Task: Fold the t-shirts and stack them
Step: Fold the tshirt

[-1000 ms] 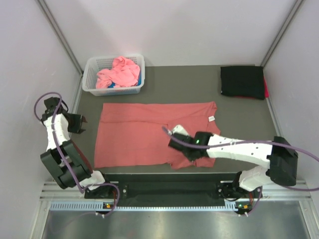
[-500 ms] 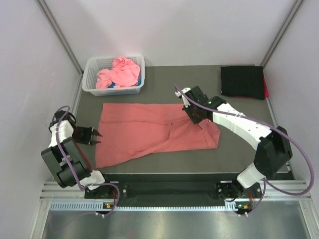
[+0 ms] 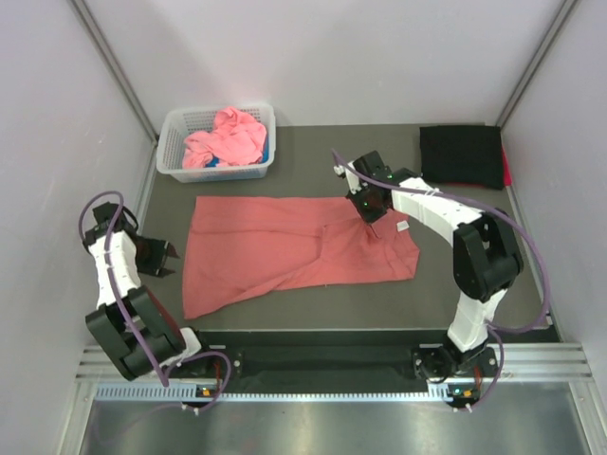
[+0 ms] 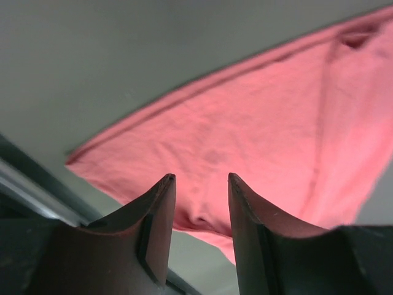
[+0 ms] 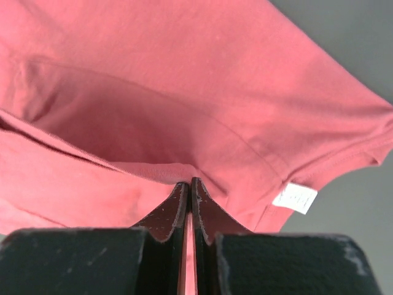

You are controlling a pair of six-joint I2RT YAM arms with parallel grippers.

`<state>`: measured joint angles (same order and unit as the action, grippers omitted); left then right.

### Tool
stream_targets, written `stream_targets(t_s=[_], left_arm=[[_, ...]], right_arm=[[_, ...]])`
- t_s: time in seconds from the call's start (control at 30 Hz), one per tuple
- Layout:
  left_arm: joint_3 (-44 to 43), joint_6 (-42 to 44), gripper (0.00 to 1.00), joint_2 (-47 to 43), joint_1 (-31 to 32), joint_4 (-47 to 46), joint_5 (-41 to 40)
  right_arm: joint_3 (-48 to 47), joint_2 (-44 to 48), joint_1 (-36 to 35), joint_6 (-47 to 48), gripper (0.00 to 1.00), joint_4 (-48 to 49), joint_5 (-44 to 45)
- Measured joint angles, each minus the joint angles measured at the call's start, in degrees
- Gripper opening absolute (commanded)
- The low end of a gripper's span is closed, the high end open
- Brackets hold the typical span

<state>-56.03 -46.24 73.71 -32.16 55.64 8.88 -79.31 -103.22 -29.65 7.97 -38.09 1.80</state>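
Note:
A salmon-red t-shirt lies spread on the dark table, its right part folded over. My right gripper is shut on the shirt's cloth near its top right; in the right wrist view a thin layer of shirt is pinched between the closed fingers, with a white label to the right. My left gripper is open and empty just left of the shirt's left edge; the left wrist view shows the shirt beyond the open fingertips. A black folded shirt lies at the back right.
A white lattice basket with crumpled pink cloth stands at the back left. A red edge shows under the black shirt. Grey walls close in on both sides. A metal rail runs along the near edge.
My right gripper carried the shirt's lower right part up and back, from the front edge toward the top right. The left gripper shifted slightly beside the shirt's left edge.

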Motion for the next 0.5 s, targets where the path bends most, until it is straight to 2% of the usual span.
stream_targets(t_s=[0.17, 0.27, 0.3, 0.33, 0.4, 0.5], left_arm=[[-1.5, 3.4, 0.47, 5.4, 0.0, 0.9, -4.6], [-1.3, 5.6, 0.58, 5.8, 0.0, 0.5, -2.1], [-0.7, 6.0, 0.70, 5.0, 0.0, -0.5, -0.8], [0.2, 6.5, 0.72, 3.6, 0.0, -1.2, 0.4], [0.7, 6.6, 0.72, 1.1, 0.0, -1.1, 1.1], [0.7, 7.0, 0.63, -1.6, 0.3, -0.5, 0.7]], right_arm=[[-1.9, -3.4, 0.8, 0.0, 0.00, 1.1, -1.0], [-3.0, -5.3, 1.7, -0.1, 0.00, 1.6, -1.5], [-3.3, -5.8, 2.0, -0.2, 0.00, 1.7, -1.5], [-3.6, -6.4, 2.4, -0.3, 0.00, 1.7, -1.7], [-4.1, -7.1, 2.9, -0.5, 0.00, 1.6, -2.0], [-4.3, -7.2, 3.2, -1.1, 0.00, 1.6, -2.4]])
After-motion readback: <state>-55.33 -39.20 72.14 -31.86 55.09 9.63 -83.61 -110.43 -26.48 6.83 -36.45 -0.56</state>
